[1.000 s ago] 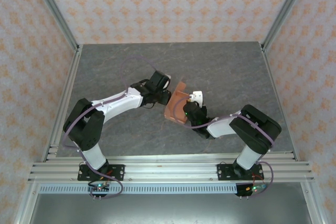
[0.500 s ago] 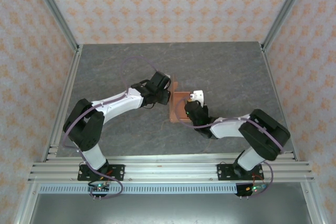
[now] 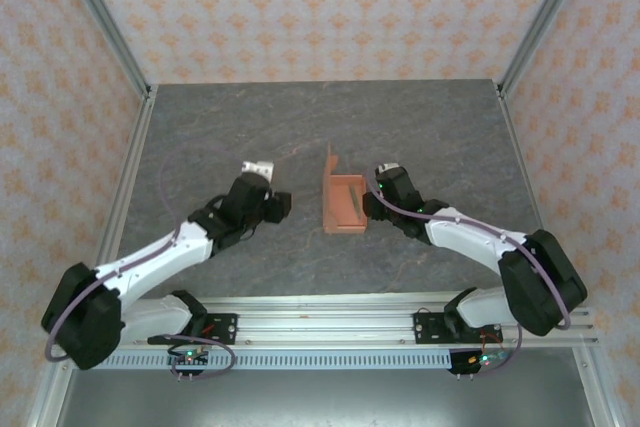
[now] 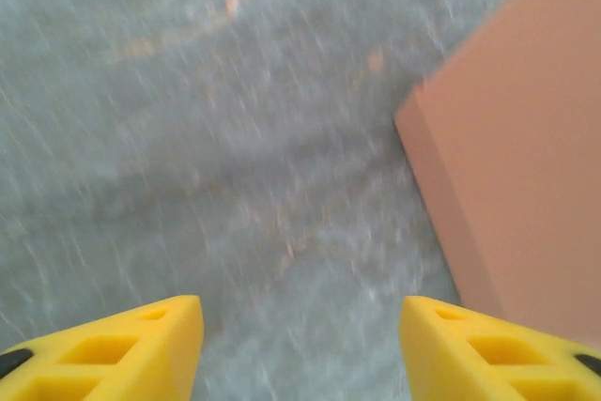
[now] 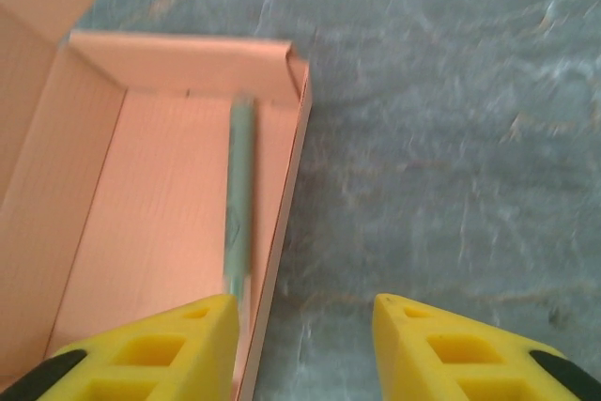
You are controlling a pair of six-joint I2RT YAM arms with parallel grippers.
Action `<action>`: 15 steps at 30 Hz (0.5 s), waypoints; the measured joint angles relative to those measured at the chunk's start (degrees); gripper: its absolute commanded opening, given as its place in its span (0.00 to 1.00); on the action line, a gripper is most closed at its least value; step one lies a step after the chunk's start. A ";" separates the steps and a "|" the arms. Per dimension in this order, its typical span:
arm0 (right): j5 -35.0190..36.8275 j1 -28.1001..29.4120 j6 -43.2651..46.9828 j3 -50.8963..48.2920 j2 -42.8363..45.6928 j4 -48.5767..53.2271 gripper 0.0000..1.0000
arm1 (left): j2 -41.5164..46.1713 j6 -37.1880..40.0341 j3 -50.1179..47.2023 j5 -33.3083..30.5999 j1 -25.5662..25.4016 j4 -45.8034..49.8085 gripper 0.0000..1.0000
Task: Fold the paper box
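Two robot arms are reaching in from the near edge of a grey, stone-patterned desk [image 3: 200, 127] toward its middle. The left gripper [image 3: 277, 205] is sitting left of the middle, its yellow fingers [image 4: 131, 349] standing well apart with only bare desk between them and holding nothing. The right gripper [image 3: 370, 205] is sitting just right of the middle, its jaws also parted and gripping nothing. In the right wrist view, one side wall of the box is showing in the gap, just beside one fingertip. Between the two grippers, the paper box [image 3: 345, 202] is resting on the desk at about its middle. It is a shallow salmon-orange tray, open at the top, with one tall flap standing up along its left side. A blurred grey-green streak [image 5: 238, 204] is running along its floor (too smeared to identify).
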State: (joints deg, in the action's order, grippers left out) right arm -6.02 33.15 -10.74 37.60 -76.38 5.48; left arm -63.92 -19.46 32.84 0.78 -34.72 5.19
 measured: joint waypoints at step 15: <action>-14.60 -5.03 -0.22 5.44 -9.62 3.65 0.43 | -6.01 19.63 -8.57 6.60 -11.43 -24.81 0.78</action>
State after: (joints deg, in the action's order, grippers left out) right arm -20.62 28.12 -10.96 43.05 -86.00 9.13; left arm -69.93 0.16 24.27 7.38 -46.15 -19.62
